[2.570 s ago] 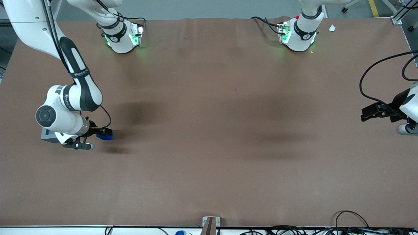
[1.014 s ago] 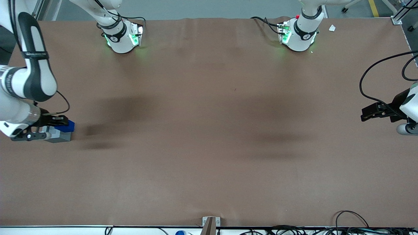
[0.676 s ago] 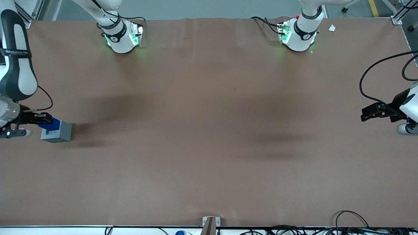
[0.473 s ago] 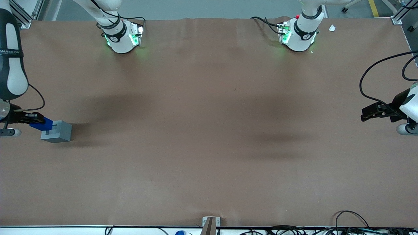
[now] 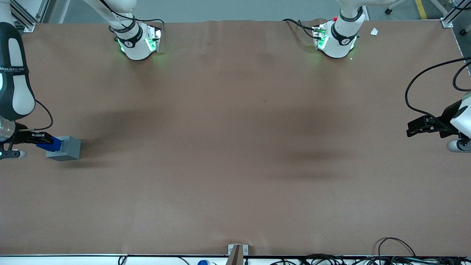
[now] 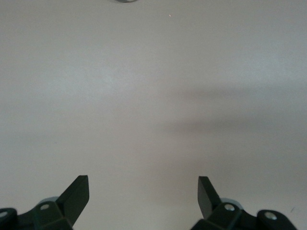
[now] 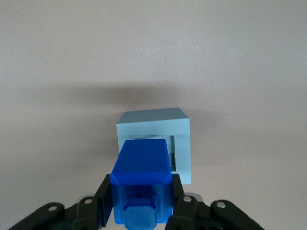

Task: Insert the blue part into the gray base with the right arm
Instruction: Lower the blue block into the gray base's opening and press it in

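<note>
Hand (image 7: pixel 142 211): clenching the blue part (image 7: pixel 142 170) — hovering just above the gray base (image 7: pixel 180 132).
Gray base: sitting on the bench (image 5: pixel 235 147) toward the working arm's end — recess partly showing.

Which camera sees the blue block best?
The right wrist view: the blue part looks big, shut in the hand, over the gray base. The front view shows only a tiny blue bit. The left wrist view shows none.
</note>
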You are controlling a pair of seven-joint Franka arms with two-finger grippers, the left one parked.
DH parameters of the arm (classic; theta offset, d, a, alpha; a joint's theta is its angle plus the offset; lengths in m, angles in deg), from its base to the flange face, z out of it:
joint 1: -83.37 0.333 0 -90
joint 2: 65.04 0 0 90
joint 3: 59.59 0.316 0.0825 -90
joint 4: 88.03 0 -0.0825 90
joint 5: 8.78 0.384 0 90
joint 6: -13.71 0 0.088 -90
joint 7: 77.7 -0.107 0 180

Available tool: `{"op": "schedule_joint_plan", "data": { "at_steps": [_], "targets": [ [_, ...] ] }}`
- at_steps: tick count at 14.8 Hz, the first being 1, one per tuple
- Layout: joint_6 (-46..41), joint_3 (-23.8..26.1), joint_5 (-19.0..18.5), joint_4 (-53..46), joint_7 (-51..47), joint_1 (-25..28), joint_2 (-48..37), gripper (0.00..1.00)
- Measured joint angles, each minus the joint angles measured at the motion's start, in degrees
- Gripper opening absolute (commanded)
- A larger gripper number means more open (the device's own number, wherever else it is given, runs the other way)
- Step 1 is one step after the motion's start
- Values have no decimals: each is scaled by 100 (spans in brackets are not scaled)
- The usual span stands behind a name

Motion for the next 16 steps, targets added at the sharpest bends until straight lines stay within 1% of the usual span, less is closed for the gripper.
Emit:
{"op": "schedule_joint_plan", "data": {
  "at_steps": [6, 16],
  "targets": [
    [85, 0, 36, -1, 137, -109, 120, 0],
    [64, 0, 87, 11, 148, -117, 198, 0]
  ]
}}
